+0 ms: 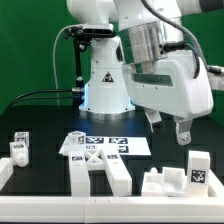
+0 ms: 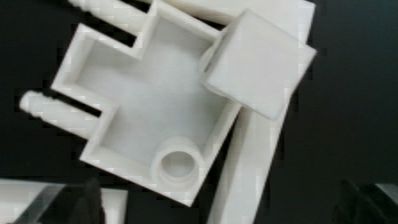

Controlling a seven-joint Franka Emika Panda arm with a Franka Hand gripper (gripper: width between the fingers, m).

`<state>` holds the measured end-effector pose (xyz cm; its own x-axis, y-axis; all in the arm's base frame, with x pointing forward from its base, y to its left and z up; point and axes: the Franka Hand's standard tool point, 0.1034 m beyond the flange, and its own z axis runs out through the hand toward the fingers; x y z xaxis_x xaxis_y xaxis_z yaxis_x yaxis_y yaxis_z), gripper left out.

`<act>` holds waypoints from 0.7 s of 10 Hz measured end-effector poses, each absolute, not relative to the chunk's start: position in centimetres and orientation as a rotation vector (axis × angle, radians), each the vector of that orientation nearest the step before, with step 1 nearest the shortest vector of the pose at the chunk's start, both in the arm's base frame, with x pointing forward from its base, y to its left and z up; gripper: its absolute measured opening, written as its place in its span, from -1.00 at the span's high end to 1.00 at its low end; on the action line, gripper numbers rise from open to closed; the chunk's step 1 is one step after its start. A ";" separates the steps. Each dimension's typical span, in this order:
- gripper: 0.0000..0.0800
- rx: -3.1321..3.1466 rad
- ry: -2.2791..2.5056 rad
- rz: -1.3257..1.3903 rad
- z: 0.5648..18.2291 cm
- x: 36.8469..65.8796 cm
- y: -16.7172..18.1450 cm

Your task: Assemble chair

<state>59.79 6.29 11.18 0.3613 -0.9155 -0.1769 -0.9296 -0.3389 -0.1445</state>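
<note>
Your pincer [image 1: 169, 127] hangs released and empty above the chair pieces [image 1: 100, 172] scattered on the worktop [image 1: 40, 190], so a crooked descent could nudge the pegged slab [image 2: 151, 100] aside instead of straddling it.

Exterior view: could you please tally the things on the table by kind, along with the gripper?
Chair parts: 6 (two parts, on the exterior view's left; centre part; small block on the marker board; low part and tagged part, on its right)
Marker board: 1
Gripper: 1, open
Total: 8
White bit, cut off at the edge: not counted.
</note>
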 end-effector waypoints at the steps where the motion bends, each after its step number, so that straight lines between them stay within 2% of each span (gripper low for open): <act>1: -0.62 -2.462 1.565 0.082 11.1 59.7 6.0; 2: -0.62 -2.563 1.397 0.066 10.8 59.1 4.9; 5: -0.62 -2.717 1.047 0.059 11.7 56.3 0.5; 7: -0.62 -2.772 0.953 -0.016 11.4 56.4 0.4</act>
